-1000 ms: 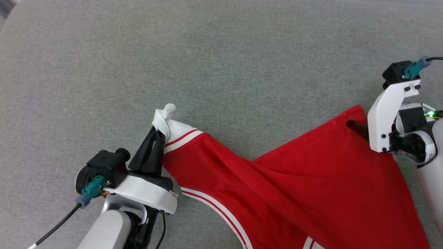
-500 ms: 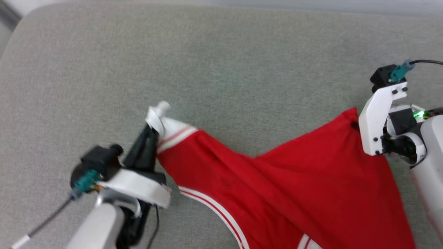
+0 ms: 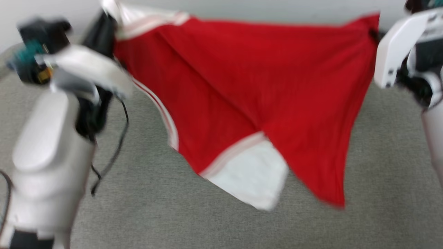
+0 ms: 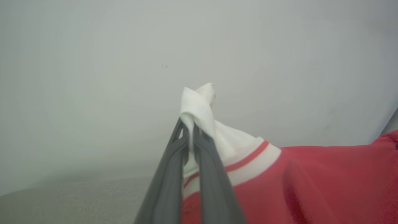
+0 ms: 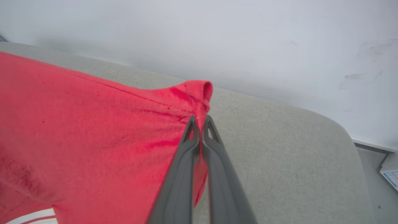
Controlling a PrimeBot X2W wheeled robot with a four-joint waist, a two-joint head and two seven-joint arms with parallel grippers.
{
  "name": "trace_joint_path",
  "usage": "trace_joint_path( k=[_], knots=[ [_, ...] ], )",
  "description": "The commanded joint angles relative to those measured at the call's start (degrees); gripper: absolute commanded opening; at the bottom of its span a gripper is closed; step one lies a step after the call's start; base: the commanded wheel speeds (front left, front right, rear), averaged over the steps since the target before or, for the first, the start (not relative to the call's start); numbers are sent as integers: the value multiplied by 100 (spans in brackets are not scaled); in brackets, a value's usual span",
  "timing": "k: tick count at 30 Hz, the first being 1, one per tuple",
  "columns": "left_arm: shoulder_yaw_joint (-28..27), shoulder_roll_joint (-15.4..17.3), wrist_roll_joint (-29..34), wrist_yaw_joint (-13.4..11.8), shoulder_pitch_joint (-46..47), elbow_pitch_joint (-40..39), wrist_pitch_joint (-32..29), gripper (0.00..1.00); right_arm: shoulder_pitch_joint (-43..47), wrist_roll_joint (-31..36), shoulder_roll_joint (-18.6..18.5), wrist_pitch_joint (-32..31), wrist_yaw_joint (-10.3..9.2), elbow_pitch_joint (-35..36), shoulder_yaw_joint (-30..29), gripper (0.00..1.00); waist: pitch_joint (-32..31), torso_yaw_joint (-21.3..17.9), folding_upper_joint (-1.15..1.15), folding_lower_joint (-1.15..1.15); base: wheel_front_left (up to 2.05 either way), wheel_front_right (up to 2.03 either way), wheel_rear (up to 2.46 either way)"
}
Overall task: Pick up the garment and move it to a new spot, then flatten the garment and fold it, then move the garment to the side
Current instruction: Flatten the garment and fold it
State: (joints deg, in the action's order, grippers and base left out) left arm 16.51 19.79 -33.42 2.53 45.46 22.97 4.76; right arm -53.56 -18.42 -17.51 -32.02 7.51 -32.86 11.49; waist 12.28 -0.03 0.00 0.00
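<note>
Garment (image 3: 242, 86): red, with white sleeves and red-and-white striped trim; lifted off the grey cushioned surface (image 3: 173, 221), stretched between the two grippers across the top of the head view and hanging down from there in a broad wedge.
Left gripper (image 4: 190, 133): fingers pressed together, clamped on the twisted end of a white sleeve (image 4: 199, 102); a small knob of white cloth poking out past the fingertips.
Right gripper (image 5: 200, 124): fingers pressed together, pinching a red corner of the garment, with the hem rolled over just beyond the tips.
Top edge: nearly taut and close to level from one grip to the other.
Lower sleeve (image 3: 249, 176): white with a striped band, dangling at the bottom middle of the hanging cloth; touching the surface or not, cannot tell through the blur.
Lowest red point (image 3: 335, 200): hanging to the right of that sleeve, near the surface.
Surface edge: rounded, seen behind the red corner in the right wrist view.
Wall (image 4: 93, 62): pale and plain, behind the surface.
Cable (image 3: 116, 138): black, looping down beside the pale left forearm.
Sharpness: head view smeared; both wrist views clear.
</note>
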Motion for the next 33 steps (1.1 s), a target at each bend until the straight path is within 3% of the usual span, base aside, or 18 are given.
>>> trace_joint_path(
  k=[1,9,17,24,33],
  knots=[
    [-21,11,7,14,219,100,25,0,-154,50,33,96,-4,-44,-46,0,10,-65,0,0,0,0,0],
    [-64,86,317,86,2481,1450,333,0,-1550,659,287,1183,-4,-276,-489,0,487,-248,0,0,0,0,0],
    [-36,175,586,178,4292,2080,719,0,-2957,1073,303,1799,-4,-476,-618,0,1174,-231,0,0,0,0,0],
    [122,215,780,256,5242,2397,796,0,-3779,1260,250,2120,-4,-668,-622,0,1845,-135,0,0,0,0,0],
    [161,67,694,338,5408,2873,926,0,-4177,1180,410,2509,-4,-1278,-432,0,2455,-102,0,0,0,0,0]
  ],
)
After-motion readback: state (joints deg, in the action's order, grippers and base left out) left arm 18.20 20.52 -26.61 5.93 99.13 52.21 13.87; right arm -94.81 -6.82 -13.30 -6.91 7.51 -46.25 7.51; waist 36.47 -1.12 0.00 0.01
